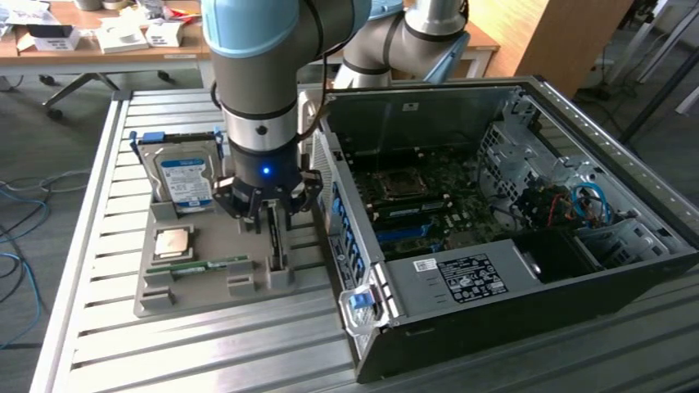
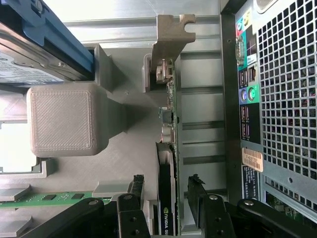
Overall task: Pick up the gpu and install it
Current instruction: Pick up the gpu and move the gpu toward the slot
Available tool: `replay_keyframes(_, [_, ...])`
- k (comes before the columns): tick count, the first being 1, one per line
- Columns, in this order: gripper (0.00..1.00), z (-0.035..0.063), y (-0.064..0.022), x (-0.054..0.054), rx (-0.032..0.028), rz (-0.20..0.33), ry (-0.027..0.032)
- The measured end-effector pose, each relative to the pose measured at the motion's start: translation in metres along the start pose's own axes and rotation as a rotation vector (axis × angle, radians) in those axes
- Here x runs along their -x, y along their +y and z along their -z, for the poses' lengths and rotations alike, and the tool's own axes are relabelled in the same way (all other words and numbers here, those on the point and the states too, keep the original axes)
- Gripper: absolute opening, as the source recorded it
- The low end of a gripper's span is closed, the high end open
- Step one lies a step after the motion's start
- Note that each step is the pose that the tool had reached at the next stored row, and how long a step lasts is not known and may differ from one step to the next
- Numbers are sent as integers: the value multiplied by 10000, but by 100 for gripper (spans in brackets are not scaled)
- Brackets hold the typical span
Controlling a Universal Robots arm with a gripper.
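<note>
exterior view, tool [image 1: 265, 214]: black fingers spread apart over the gpu [image 1: 275, 250]; whether they touch it is hard to tell.
exterior view, gpu: thin card standing on edge in a slot at the grey tray's [image 1: 196, 299] edge nearest the open case [image 1: 525, 327].
wrist view, gpu [image 2: 166, 163]: seen edge-on, its flat faces hidden, with the silver bracket [image 2: 171, 34] at its far end.
wrist view, tool [image 2: 166, 186]: one finger on each side of the card with gaps showing, not clamped.
wrist view, tray [image 2: 62, 121]: ribbed printed plastic; the hard drive [image 2: 25, 69] is cut off.

Robot lab: UR arm [image 1: 262, 49], open PC [image 1: 421, 115].
</note>
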State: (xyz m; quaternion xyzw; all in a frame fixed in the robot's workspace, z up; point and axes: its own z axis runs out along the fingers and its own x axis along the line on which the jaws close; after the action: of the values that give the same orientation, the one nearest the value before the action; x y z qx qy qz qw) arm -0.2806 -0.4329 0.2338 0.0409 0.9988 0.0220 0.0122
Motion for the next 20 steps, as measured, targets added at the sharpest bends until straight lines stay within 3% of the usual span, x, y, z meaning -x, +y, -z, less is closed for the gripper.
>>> replay_keyframes(20, [49,-29,-1,-1,-1,-2,-1])
